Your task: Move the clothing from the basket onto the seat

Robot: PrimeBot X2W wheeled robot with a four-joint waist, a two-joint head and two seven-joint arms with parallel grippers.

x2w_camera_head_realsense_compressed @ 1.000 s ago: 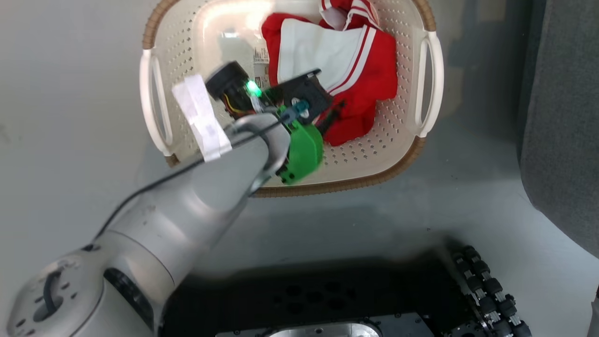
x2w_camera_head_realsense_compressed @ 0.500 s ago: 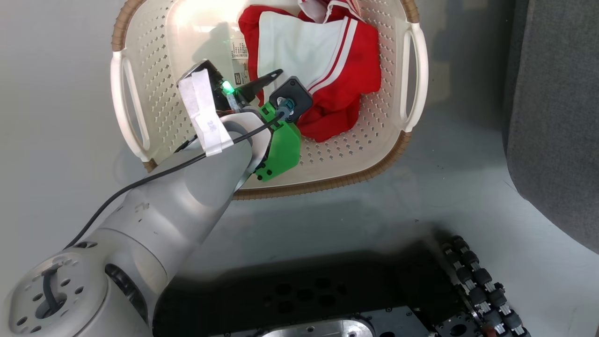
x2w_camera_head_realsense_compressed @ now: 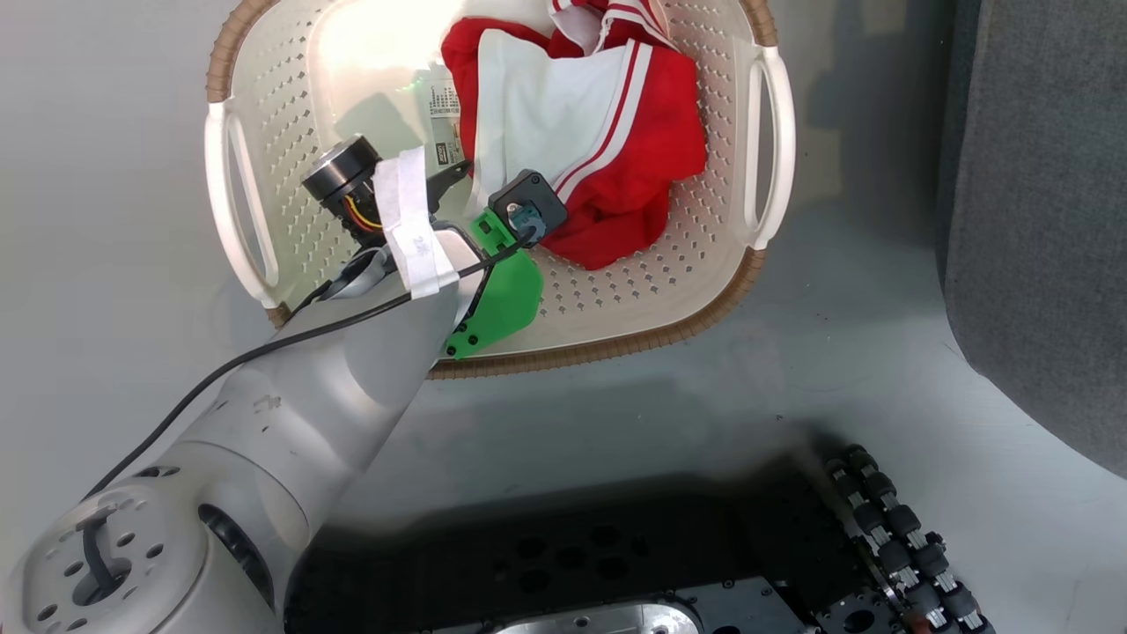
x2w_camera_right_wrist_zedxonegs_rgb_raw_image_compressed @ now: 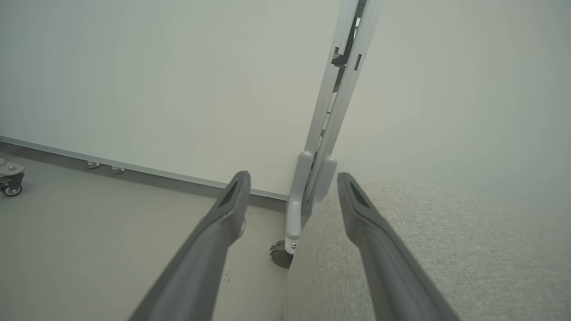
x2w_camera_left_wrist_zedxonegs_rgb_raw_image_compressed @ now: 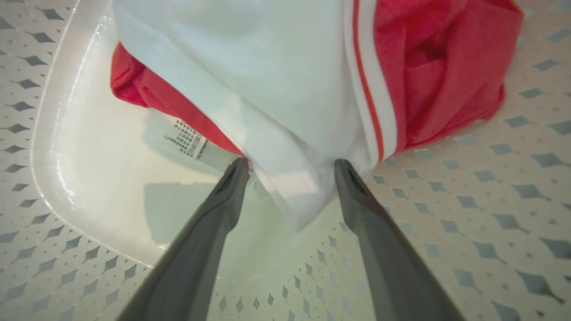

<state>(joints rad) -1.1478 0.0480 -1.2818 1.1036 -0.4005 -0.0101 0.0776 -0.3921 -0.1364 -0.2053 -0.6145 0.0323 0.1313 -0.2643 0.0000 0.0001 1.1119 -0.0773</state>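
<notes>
Where the pale floor (x2w_camera_head_realsense_compressed: 106, 176) takes up the left of the head view, the silver left arm (x2w_camera_head_realsense_compressed: 352, 370) rises from the lower left corner and reaches over the near rim into the basket (x2w_camera_head_realsense_compressed: 616, 299), which stands on that floor. A paper label (x2w_camera_head_realsense_compressed: 445, 101) shows on the basket's bottom, partly covered by the clothing (x2w_camera_head_realsense_compressed: 616, 132) – a red bundle with a white panel and striped trim, lying in the basket's right half. In the left wrist view the left gripper (x2w_camera_left_wrist_zedxonegs_rgb_raw_image_compressed: 292, 165) has its two fingers spread wide, tips at the lower edge of the white panel, with a fold of that cloth lying between them and nothing pinched. Further right in the head view, past the basket's right handle and a strip of bare floor, lies the grey seat (x2w_camera_head_realsense_compressed: 1039, 220), well apart from the clothing. The right gripper (x2w_camera_right_wrist_zedxonegs_rgb_raw_image_compressed: 292, 178), in its own wrist view, is also spread wide with nothing between its fingers – it hangs over the seat's rounded edge, pointing toward a white panel post (x2w_camera_right_wrist_zedxonegs_rgb_raw_image_compressed: 330, 111) on a castor.
</notes>
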